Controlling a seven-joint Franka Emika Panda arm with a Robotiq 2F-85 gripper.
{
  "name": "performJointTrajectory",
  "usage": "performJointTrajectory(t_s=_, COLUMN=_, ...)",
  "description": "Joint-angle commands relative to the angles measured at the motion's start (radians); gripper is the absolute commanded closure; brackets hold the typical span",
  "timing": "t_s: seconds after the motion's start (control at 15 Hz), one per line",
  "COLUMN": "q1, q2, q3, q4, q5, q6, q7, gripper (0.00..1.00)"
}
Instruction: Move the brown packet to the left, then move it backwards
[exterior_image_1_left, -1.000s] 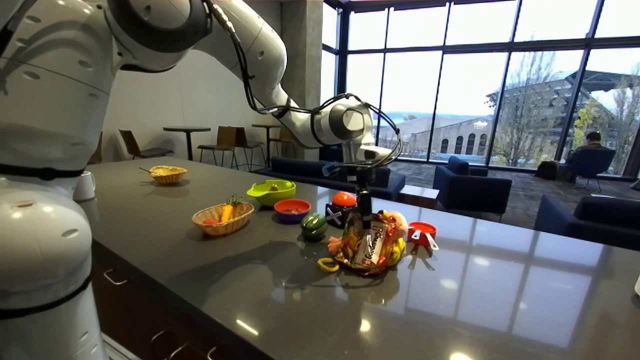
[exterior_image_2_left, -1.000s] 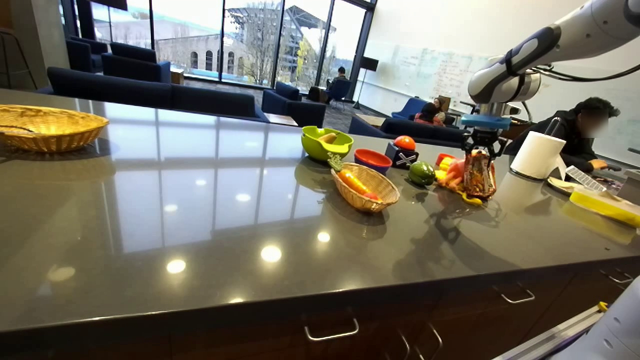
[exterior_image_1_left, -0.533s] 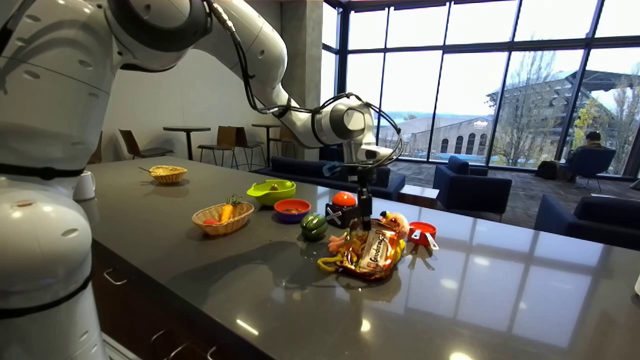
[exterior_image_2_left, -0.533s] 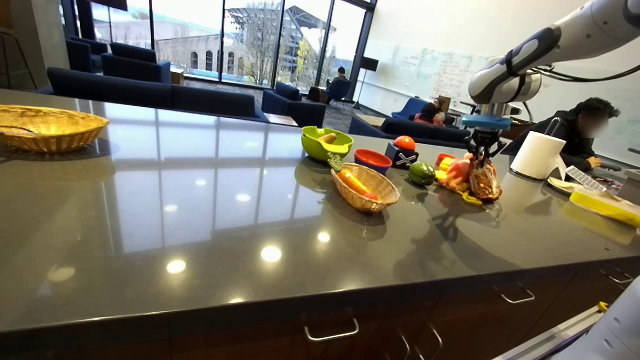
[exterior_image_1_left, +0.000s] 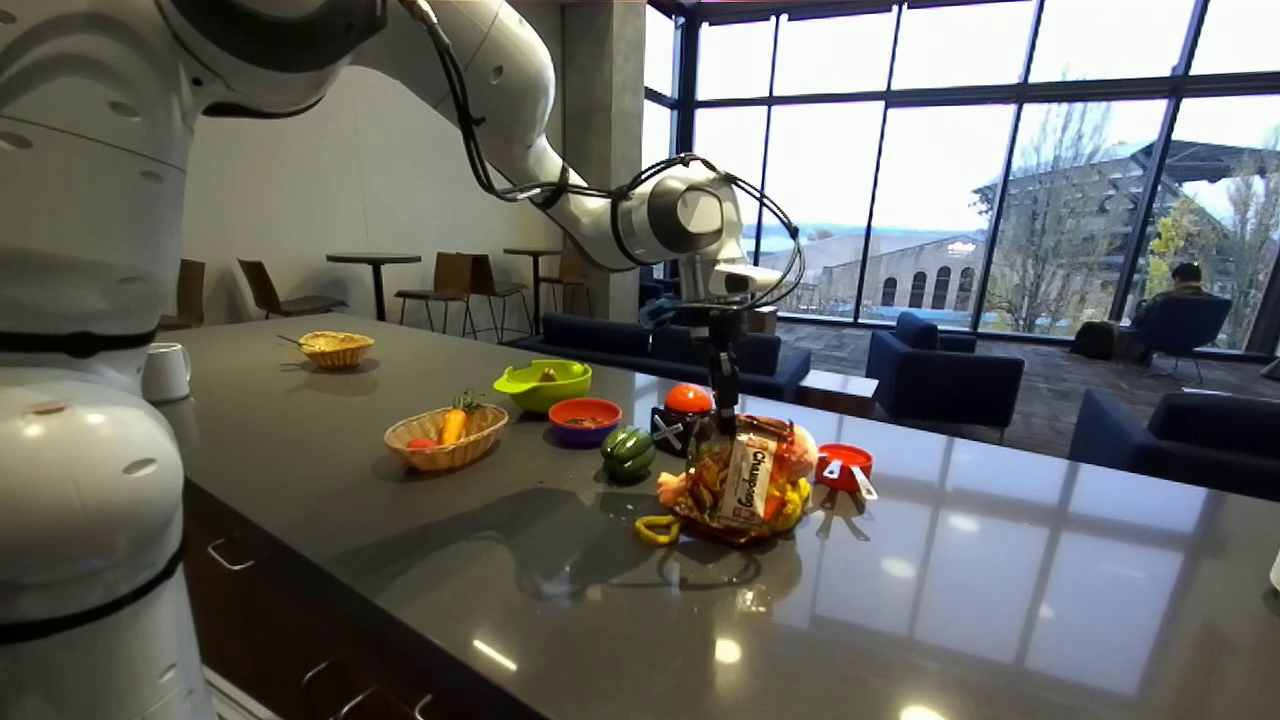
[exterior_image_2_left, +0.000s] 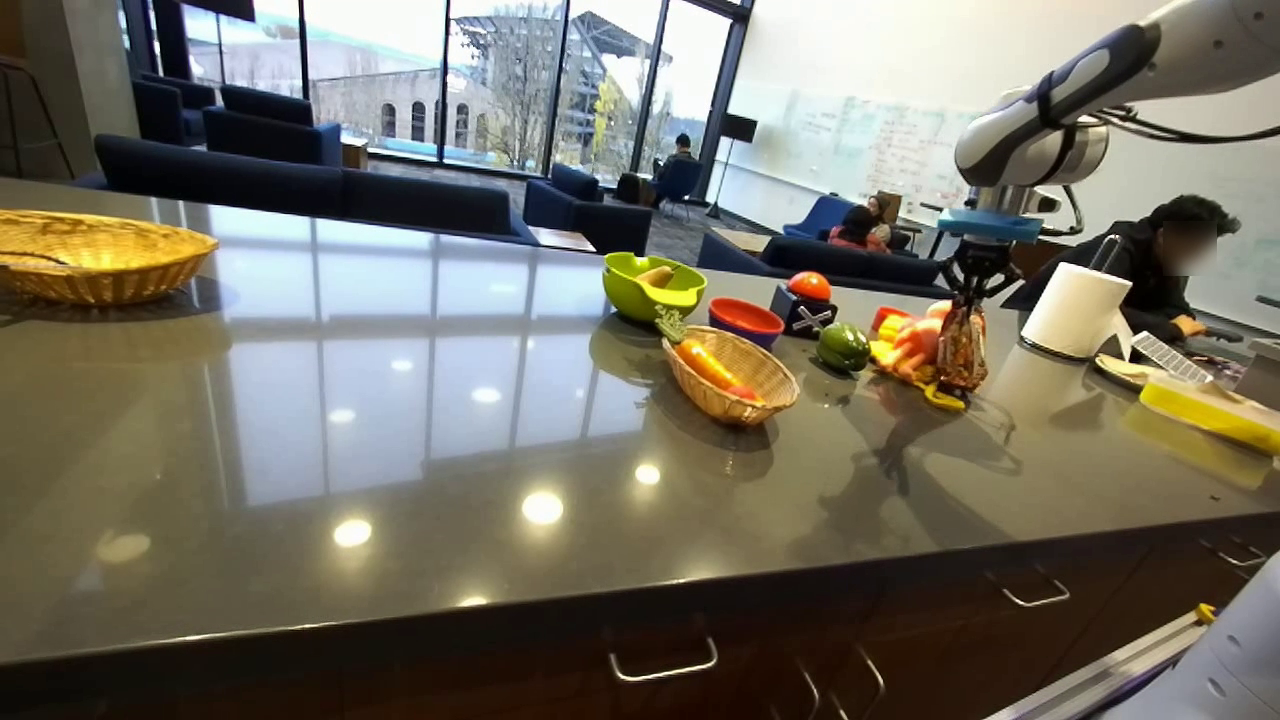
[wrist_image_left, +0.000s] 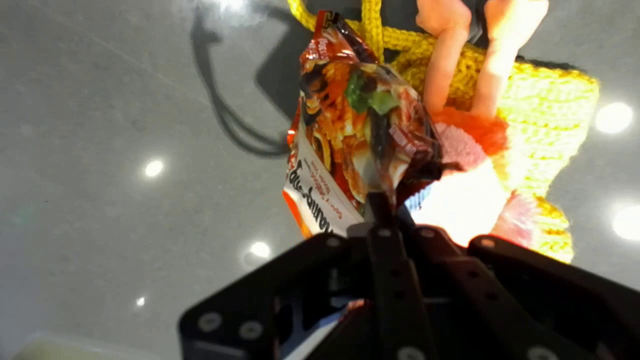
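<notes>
Gripper (wrist_image_left: 393, 205): fingers drawn nearly together, pinching the film of the brown packet (wrist_image_left: 350, 135) along its upper edge. Both exterior views show the packet roughly upright beneath the fingertips. Its lower end is at or just above the counter (exterior_image_2_left: 700, 530); contact cannot be told.

Position: packet is just beside a pink toy (exterior_image_2_left: 915, 342) and a knitted yellow piece (wrist_image_left: 542, 125); in the wrist view its far corner overlaps a yellow strap (wrist_image_left: 371, 27). Whether it touches any of these is unclear.

Step in hand (judged): grasp made, leftward leg at or near its start, backward leg not yet begun. If left means the robot's own, the path runs over the toy, toward the green pepper (exterior_image_2_left: 843, 346).

Next move (judged): needs enough height for the lower end to clear the toy, then a steady sideways carry; only afterwards the backward shift, presumably toward the robot's base (exterior_image_1_left: 85, 560). Slick film and a small pinch area may let the packet swing or slip.
</notes>
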Motion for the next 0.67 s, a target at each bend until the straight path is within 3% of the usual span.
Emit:
performJointTrajectory(t_s=0.0, q1=-0.012, q2=-0.152, q3=0.002, q4=-0.09, q5=0.012, q6=-0.024, q7=-0.076, gripper=1.0)
performJointTrajectory(t_s=0.2, q1=-0.025, q2=-0.23, q3=0.004, q4=-0.128, q5=0.013, q6=-0.062, q7=-0.145, gripper=1.0)
performJointTrajectory(t_s=0.6, q1=-0.029, q2=-0.361, q3=0.024, q4=-0.216, q5=0.041, q6=-0.082, q7=-0.493, gripper=1.0)
